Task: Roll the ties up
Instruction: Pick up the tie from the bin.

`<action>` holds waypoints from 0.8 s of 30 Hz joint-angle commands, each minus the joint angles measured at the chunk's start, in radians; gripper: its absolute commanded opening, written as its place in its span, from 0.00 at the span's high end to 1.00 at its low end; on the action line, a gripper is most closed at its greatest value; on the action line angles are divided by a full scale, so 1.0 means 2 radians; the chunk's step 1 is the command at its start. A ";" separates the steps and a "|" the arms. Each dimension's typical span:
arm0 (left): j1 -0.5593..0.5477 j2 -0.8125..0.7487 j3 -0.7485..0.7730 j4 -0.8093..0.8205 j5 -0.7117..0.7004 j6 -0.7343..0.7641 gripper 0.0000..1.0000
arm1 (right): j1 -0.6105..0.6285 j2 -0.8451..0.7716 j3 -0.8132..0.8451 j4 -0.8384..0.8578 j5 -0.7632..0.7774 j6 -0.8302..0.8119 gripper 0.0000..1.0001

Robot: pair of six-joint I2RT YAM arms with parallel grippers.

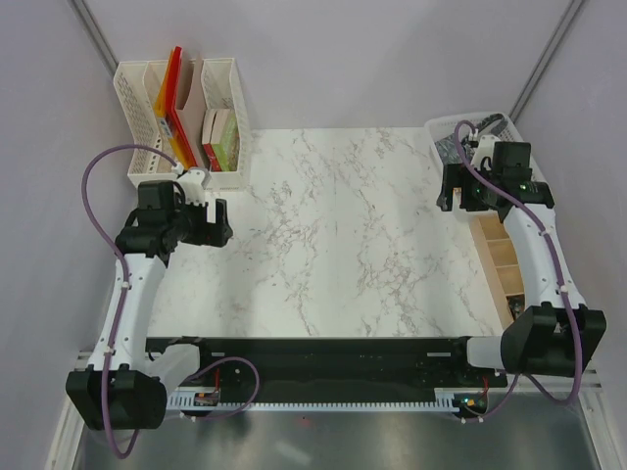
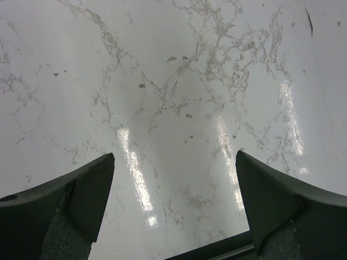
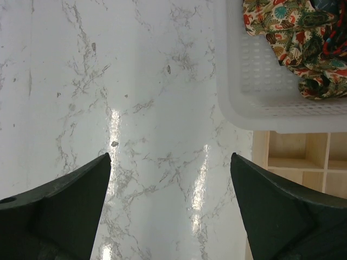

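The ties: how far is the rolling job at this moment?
One tie looks done: the other ties lie crumpled, unrolled, in the white basket. Nothing is in hand: the left gripper and the right gripper are open and empty above the marble table. Most of the rolling is left; the front wooden compartment holds a grey rolled tie.

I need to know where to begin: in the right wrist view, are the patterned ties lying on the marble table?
No, the ties lie bunched inside the white basket, not on the marble table.
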 commanded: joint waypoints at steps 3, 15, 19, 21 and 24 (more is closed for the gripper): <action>-0.005 0.001 0.031 0.021 -0.008 0.004 0.00 | -0.006 0.029 0.048 0.024 0.016 -0.002 0.02; -0.010 0.020 0.067 0.025 0.045 -0.016 0.00 | -0.046 0.137 0.097 0.239 0.139 0.090 0.02; -0.026 0.028 0.079 0.028 0.055 -0.030 0.00 | -0.067 0.221 0.171 0.266 0.138 0.121 0.02; -0.026 0.030 0.080 0.031 0.056 -0.034 0.00 | -0.075 0.271 0.196 0.283 0.135 0.132 0.04; -0.027 0.035 0.078 0.035 0.061 -0.037 0.00 | -0.078 0.334 0.242 0.308 0.138 0.130 0.04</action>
